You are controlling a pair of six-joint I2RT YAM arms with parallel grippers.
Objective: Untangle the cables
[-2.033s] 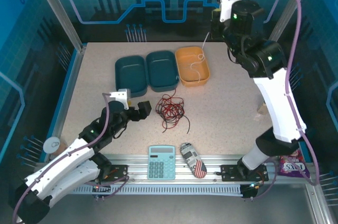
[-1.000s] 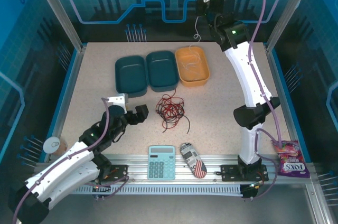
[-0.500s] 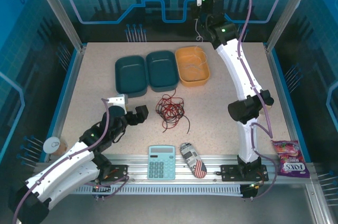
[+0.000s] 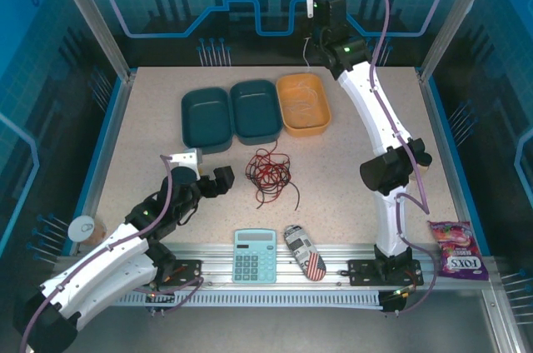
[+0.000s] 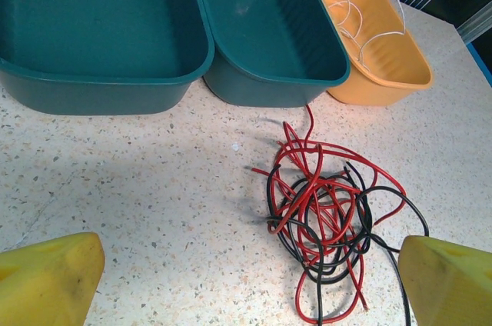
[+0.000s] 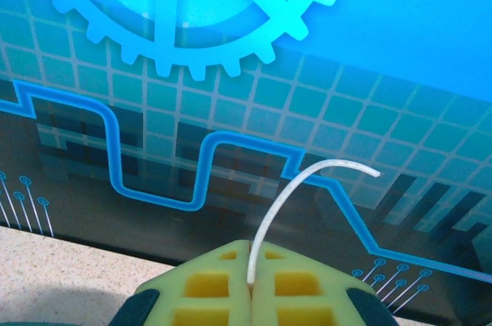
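Note:
A tangle of red and black cables (image 4: 268, 174) lies on the speckled table in front of the teal bins; in the left wrist view the tangle (image 5: 327, 214) sits between my spread yellow fingers (image 5: 48, 280). My left gripper (image 4: 218, 180) is open and empty, just left of the tangle. High at the back wall, my right gripper (image 4: 313, 35) is shut on a thin white cable (image 6: 296, 191), whose free end curls up past the pads (image 6: 207, 287). The white cable (image 4: 306, 53) hangs down towards the orange bin (image 4: 323, 124), where more of its loops (image 5: 350, 18) lie.
Two teal bins (image 4: 206, 117) (image 4: 255, 109) stand side by side left of the orange bin. A calculator (image 4: 254, 255) and a flag-patterned object (image 4: 306, 253) rest at the near rail. A snack packet (image 4: 456, 259) lies at the right, beyond the table's edge.
The right arm has swung left from the back right and stretched to the back wall, carrying the white cable lower. The left gripper drew back slightly; the tangle stayed put.

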